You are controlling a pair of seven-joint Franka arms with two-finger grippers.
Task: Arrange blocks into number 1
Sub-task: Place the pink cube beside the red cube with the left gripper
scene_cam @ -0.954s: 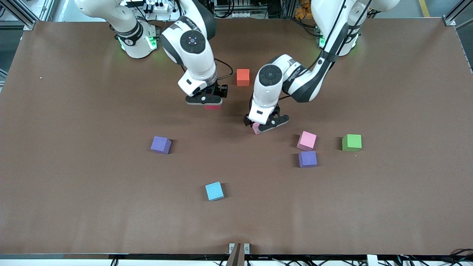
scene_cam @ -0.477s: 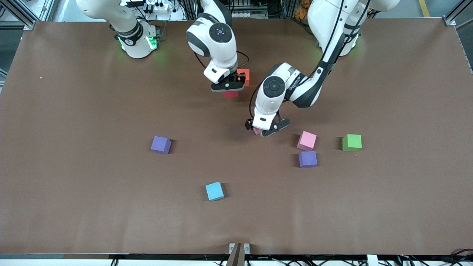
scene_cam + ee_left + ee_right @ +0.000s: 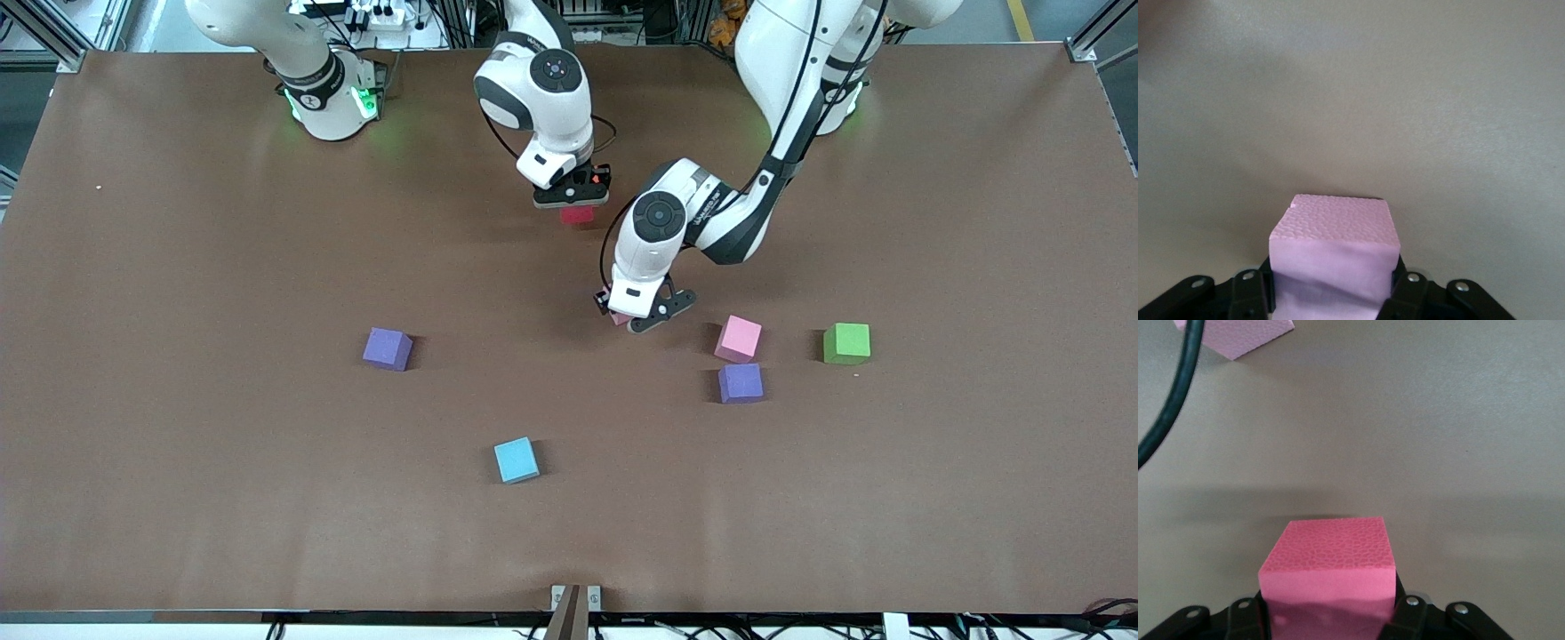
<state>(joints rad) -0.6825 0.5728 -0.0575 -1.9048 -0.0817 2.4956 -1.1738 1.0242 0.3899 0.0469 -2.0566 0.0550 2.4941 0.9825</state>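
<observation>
Left hand point(image 3: 633, 317) grips a pink block point(image 3: 1333, 257); right hand point(image 3: 572, 200) holds the red block point(image 3: 1328, 570)

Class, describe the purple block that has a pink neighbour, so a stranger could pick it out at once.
Start at the green cube toward the left arm's end of the table. Beside it sits a pink block, and the purple block lies right next to that, nearer the front camera. The other purple block stands alone.

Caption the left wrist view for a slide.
Left gripper shut on a pink block, fingers pressing its sides above the bare table.
</observation>
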